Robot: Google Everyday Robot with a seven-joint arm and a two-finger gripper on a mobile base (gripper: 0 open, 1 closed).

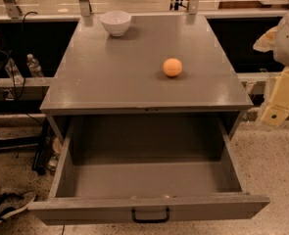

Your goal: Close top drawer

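Camera view, the only one. The top drawer stands pulled far out from under the front edge of the counter. Its grey front panel is lowest in frame, with the black handle at the panel's middle, facing you. Nothing shows inside the box, so nothing looks likely to jam as it slides home. Closing has not begun, by my reading: the panel sits well apart from the cabinet face. Your gripper hangs off the counter's right edge, near the front right corner, out beside the cabinet and touching nothing. Open or closed, you cannot tell from here. It probably sits to the side because the push has to come from the front. You would need to bring it round the drawer's right front corner to reach the panel. On the counter, a white bowl sits at the back edge toward the back left corner. An orange ball lies nearer the right edge, about midway back. Neither is in the drawer's path. Off the left edge, water bottles stand on a low shelf. Below the front left corner there is a shoe on the floor near the drawer's left end, so a person may be close. Mind that side.
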